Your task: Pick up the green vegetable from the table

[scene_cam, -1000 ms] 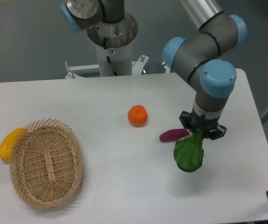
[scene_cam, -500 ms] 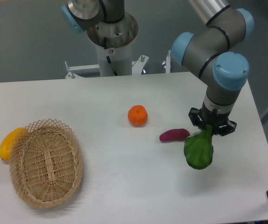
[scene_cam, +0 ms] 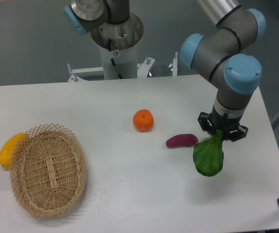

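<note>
The fingers [scene_cam: 220, 135] are clamped on the pale stem of the green vegetable [scene_cam: 208, 157], whose broad dark leaf hangs below them, lifted clear of the table [scene_cam: 129, 184]; its faint shadow lies on the white top underneath. The gripper [scene_cam: 222, 132] points straight down from the arm [scene_cam: 226, 53], which rises above and behind the fingers with grey links and blue joint caps.

The table spreads out beneath the fingers in every direction, most of it to their left. The basket [scene_cam: 48, 171], a wicker oval, sits far to the left of the fingers and nearer the camera. The yellow fruit [scene_cam: 8, 148] lies farther left still, touching the basket's far rim and partly hidden by it. The orange [scene_cam: 143, 120] sits to the left of the fingers, a little farther back. The purple vegetable [scene_cam: 181, 141] lies just left of the fingers, between them and the orange.
</note>
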